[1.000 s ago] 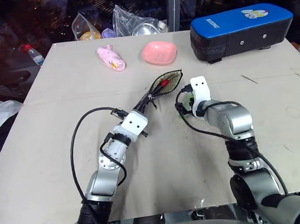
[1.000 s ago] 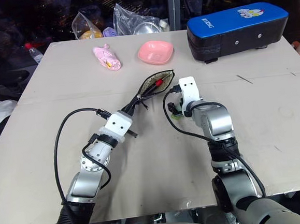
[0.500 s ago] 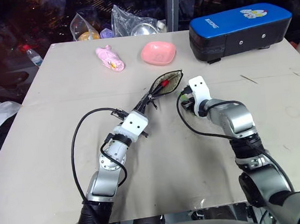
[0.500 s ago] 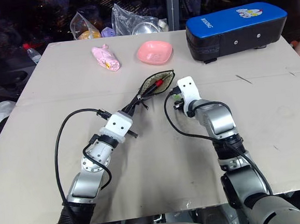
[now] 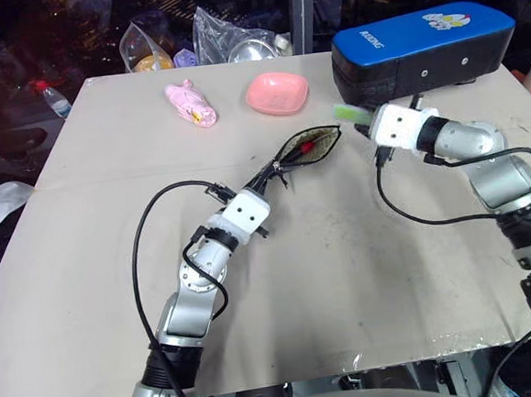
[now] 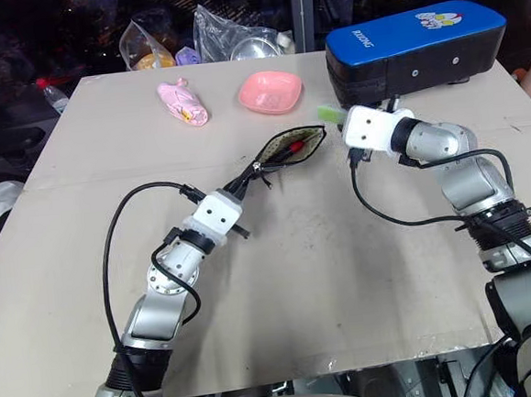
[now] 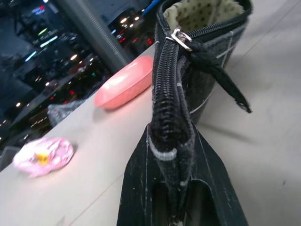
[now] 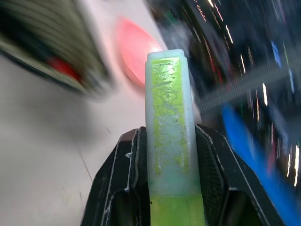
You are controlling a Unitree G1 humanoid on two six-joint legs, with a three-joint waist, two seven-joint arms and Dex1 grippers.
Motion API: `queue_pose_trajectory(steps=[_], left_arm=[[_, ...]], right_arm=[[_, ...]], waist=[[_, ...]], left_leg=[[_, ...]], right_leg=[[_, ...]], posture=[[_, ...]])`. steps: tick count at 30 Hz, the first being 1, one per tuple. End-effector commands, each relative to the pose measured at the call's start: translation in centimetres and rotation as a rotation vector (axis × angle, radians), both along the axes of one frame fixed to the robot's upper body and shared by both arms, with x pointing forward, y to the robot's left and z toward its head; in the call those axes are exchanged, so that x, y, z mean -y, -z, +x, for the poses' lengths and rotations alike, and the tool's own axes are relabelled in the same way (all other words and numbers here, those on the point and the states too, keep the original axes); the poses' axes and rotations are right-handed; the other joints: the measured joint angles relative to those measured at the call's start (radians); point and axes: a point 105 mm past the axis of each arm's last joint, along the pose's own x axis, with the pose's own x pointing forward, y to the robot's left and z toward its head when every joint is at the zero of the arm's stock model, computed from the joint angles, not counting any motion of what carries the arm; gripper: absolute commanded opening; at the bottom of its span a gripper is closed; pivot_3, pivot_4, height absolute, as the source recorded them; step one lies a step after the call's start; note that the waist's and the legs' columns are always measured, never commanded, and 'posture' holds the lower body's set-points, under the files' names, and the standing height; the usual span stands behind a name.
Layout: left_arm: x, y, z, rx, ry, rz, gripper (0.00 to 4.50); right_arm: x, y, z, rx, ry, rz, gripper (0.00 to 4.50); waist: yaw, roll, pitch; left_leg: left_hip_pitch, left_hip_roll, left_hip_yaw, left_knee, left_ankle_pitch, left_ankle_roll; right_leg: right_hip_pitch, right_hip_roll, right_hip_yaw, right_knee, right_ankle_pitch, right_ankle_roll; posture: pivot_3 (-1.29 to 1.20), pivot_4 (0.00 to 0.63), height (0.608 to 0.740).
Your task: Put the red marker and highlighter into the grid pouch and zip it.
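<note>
The right end effector (image 5: 358, 118) is gripping the highlighter (image 8: 168, 136) between its two black fingers (image 8: 217, 165), closed snugly on the green barrel so that the paler capped end is sticking out ahead of them. It is hanging above the counter (image 5: 345, 275) just in front of the blue-topped case (image 5: 424, 46), off to the right of the grid pouch (image 5: 310, 146) and apart from it.

The left end effector (image 7: 171, 188) is pinching the pouch's near end — fingers fully closed on the zipper seam — and is holding it tilted up so the mouth is gaping toward the far side of the counter. The red marker (image 5: 306, 146) is already lying inside, its red end peeking out at the opening.

To do this step well, the highlighter is probably best lined up with the long axis of the pouch and fed in cap first, at a shallow angle, beside the marker rather than on top of it. The mouth is narrow, so the tip should be clearing the zipper teeth before any release. The left grip should be staying firm and steady — if the pouch sags, the opening may be closing up. The zipper pull (image 7: 181, 38) is sitting near the held end, ready for zipping afterwards.
</note>
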Motion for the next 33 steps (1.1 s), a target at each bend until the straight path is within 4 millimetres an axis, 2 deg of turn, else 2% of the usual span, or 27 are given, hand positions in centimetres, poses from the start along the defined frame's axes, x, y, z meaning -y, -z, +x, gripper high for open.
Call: queue_pose_trajectory(steps=[1,7,13,21,25,27,29,30,33], left_arm=[[0.3,-1.0,-0.1,0.04,0.032,-0.006,0.0],[0.6,-1.0,0.1,0.044,0.052,0.007,0.0],[1.0,-1.1,0.1,0.061,0.074,0.038,0.0],[1.6,-1.0,-0.5,0.061,0.104,0.046,0.0],[2.0,-0.8,-0.8,0.058,0.114,0.046,0.0],[2.1,-0.7,-0.8,0.053,0.111,0.041,0.0],[2.0,-0.6,-0.8,0.05,0.107,0.038,0.0],[1.9,-0.6,-0.7,0.047,0.1,0.029,0.0],[1.8,-0.5,-0.6,0.043,0.091,0.021,0.0]], right_arm=[[-1.0,-1.7,-1.0,0.138,-0.157,-0.195,0.75],[-2.8,-1.5,-1.5,0.219,-0.307,-0.365,0.75],[-5.1,0.1,-1.0,0.273,-0.395,-0.507,0.75],[-9.4,1.2,-1.4,0.28,-0.492,-0.483,0.75],[-10.4,1.8,-1.5,0.203,-0.506,-0.427,0.75],[-10.4,1.7,-1.3,0.138,-0.484,-0.375,1.77],[-10.2,1.4,-1.2,0.1,-0.468,-0.343,2.37],[-9.7,0.6,-0.9,0.081,-0.442,-0.297,2.93],[-8.2,-1.4,-0.3,0.04,-0.385,-0.194,4.02]], waist=[[0.002,0.0,0.0],[0.008,0.0,0.0],[0.011,0.0,0.0],[0.023,0.0,0.0],[0.026,0.001,0.0],[0.026,0.001,0.0],[0.025,0.001,0.0],[0.025,0.001,0.0],[0.028,0.001,0.0]], left_leg=[[0.0,0.0,0.001,0.0,0.0,0.0],[0.0,0.0,0.003,0.002,0.0,0.0],[0.0,0.0,0.005,0.002,0.0,0.0],[0.0,0.0,0.005,0.003,0.0,0.0],[0.0,0.0,0.005,0.003,0.0,0.0],[0.0,0.0,0.005,0.004,0.0,0.0],[0.0,0.0,0.005,0.004,0.0,0.0],[0.0,0.0,0.005,0.004,0.0,0.0],[-0.001,0.0,0.004,0.004,0.0,0.0]], right_leg=[[0.0,-0.001,0.0,0.0,0.0,0.0],[0.0,-0.001,0.0,0.0,0.0,0.0],[0.0,-0.001,0.0,0.001,0.0,0.0],[0.0,-0.001,0.0,0.001,0.0,0.0],[0.0,-0.002,0.0,0.001,0.0,0.0],[0.0,-0.002,0.0,0.002,0.0,0.0],[0.0,-0.001,0.0,0.002,0.0,0.0],[0.0,-0.001,0.0,0.002,0.0,0.0],[0.0,-0.001,0.0,0.002,0.0,0.0]], posture=[[0.0,0.15,0.717],[0.0,0.15,0.717],[0.0,0.15,0.717],[0.0,0.15,0.717],[0.0,0.15,0.717],[0.0,0.15,0.717],[0.0,0.15,0.717],[0.0,0.15,0.717],[0.0,0.15,0.717]])
